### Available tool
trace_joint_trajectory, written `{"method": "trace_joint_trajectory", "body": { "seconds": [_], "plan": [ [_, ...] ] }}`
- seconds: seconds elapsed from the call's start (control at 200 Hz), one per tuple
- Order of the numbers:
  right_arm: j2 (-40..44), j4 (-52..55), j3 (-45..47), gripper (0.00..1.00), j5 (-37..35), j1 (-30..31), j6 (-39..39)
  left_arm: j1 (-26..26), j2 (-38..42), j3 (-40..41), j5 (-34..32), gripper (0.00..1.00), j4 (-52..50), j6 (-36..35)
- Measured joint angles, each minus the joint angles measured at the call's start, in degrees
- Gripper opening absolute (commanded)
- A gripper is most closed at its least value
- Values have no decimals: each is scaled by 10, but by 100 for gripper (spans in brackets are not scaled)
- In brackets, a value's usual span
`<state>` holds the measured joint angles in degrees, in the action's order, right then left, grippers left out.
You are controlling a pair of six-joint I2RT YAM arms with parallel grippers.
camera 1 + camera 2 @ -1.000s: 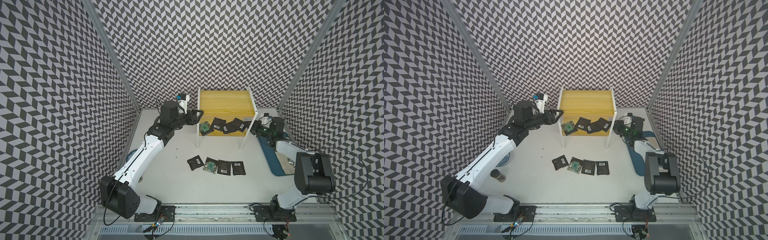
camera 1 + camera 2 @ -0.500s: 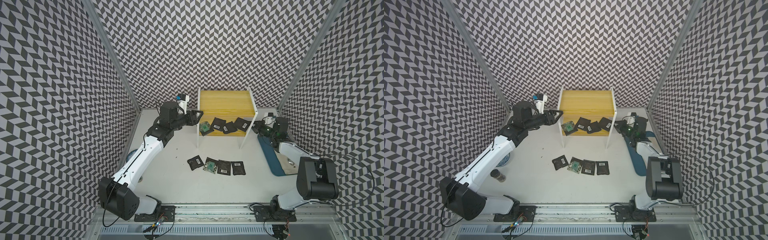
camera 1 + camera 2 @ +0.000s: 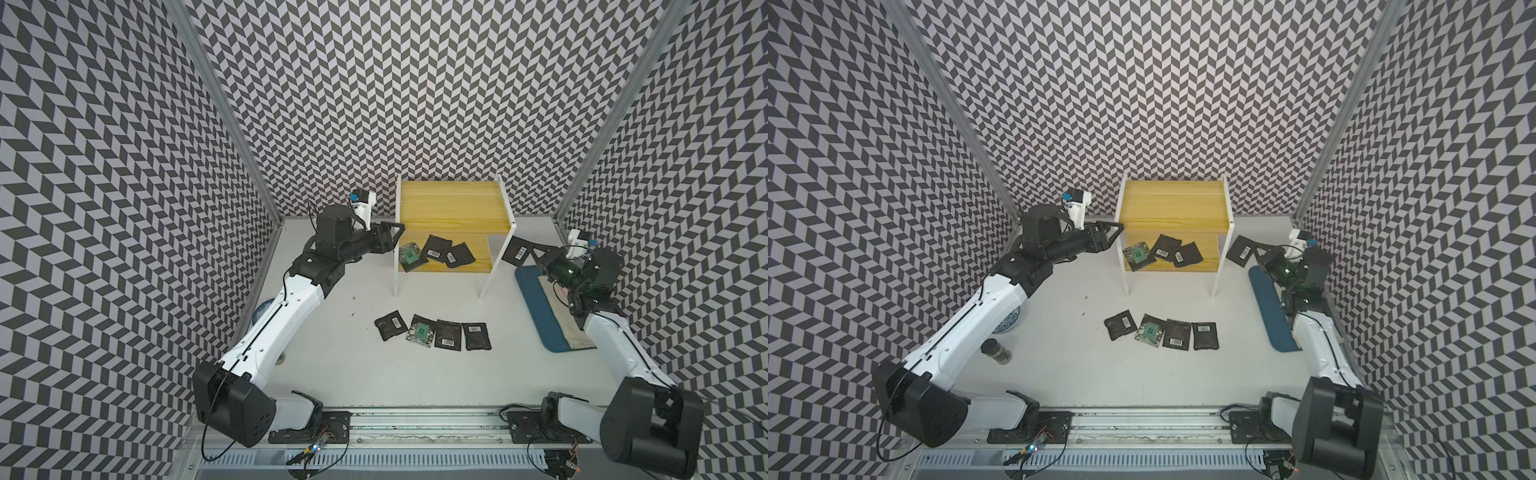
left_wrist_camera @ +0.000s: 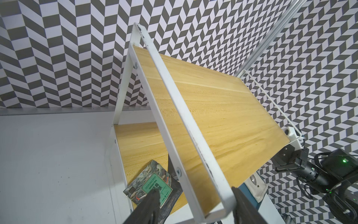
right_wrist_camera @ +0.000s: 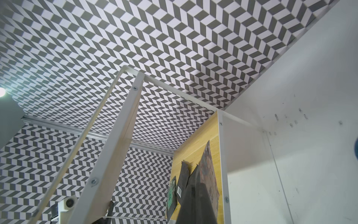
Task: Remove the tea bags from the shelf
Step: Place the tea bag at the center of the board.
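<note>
One black tea bag (image 3: pixel 516 250) with a white barcode label is pinched by the right gripper (image 3: pixel 532 252), whose jaws are pressed together on the bag's edge. The bag is held in the air just beside the right side of the shelf (image 3: pixel 453 203), over the far end of the blue tray (image 3: pixel 534 305); whether it touches the shelf cannot be told. In both top views three tea bags are seen on the lower board (image 3: pixel 484 253) of the shelf. A green-faced one (image 3: pixel 409 257) is at the left end, a black labelled one (image 3: pixel 436 248) is next to it, and another black one (image 3: pixel 460 254) is at the right, all lying close together. The left gripper (image 3: pixel 397 235) is placed at the left side of the shelf with its fingers (image 4: pixel 151 201) spread. In the left wrist view the white side bar (image 4: pixel 170 110) is seen between them and nothing is gripped. Four more tea bags (image 3: pixel 448 335) are laid in a row on the table (image 3: pixel 353 365), on the near side of the shelf.
</note>
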<state>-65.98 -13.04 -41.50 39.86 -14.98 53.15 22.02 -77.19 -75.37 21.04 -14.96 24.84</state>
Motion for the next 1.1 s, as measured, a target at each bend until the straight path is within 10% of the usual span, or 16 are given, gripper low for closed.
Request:
{"method": "trace_joint_trajectory", "body": {
  "seconds": [1.097],
  "plan": [
    [215,111,305,0,-62,-24,14,-3,68,49,-4,71,-31,1]
  ]
}}
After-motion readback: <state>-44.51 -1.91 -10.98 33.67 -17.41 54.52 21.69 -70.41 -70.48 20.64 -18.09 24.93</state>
